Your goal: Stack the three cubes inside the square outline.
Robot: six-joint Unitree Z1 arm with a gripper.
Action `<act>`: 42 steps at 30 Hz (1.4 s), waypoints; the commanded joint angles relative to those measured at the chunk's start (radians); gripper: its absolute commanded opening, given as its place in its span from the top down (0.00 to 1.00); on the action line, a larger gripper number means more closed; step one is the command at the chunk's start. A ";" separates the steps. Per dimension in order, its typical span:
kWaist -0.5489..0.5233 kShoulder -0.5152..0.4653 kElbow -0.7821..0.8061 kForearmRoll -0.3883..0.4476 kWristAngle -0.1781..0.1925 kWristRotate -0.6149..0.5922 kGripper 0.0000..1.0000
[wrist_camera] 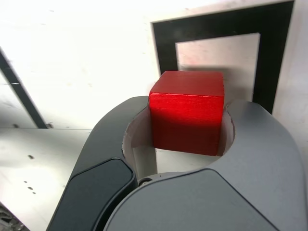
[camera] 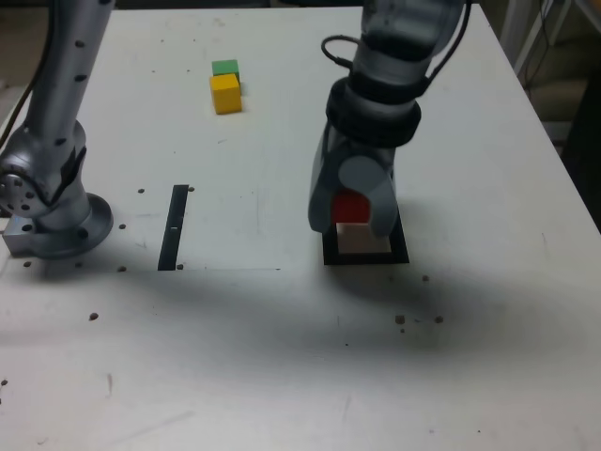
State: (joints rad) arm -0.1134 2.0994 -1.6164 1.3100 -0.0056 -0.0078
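Placement is the step in hand: in the exterior view the hand (camera: 354,218), clamped on the red cube (camera: 352,206), hangs over the square outline (camera: 365,255) while the yellow cube (camera: 225,93) and green cube (camera: 225,68) wait far back on the counter (camera: 282,348). Wrist view shows that cube gripped, outline beyond. Next, I judge, it must lower squarely and let go.

Red cube (wrist_camera: 186,111): sitting clamped between the two grey fingers (wrist_camera: 115,130). Square outline (wrist_camera: 219,36): lying flat on the pale worktop (wrist_camera: 77,57), partly showing beyond the cube.
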 commanded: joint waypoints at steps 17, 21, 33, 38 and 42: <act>-0.003 0.062 0.010 -0.077 0.003 0.003 0.44; 0.002 0.062 0.020 -0.087 0.004 0.003 0.07; 0.008 -0.005 0.045 -0.072 0.038 -0.007 0.00; 0.019 -0.068 0.069 -0.047 0.092 -0.018 0.00; 0.052 -0.121 0.102 -0.038 0.115 -0.018 0.00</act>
State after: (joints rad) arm -0.0695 1.9937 -1.5203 1.2679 0.1061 -0.0244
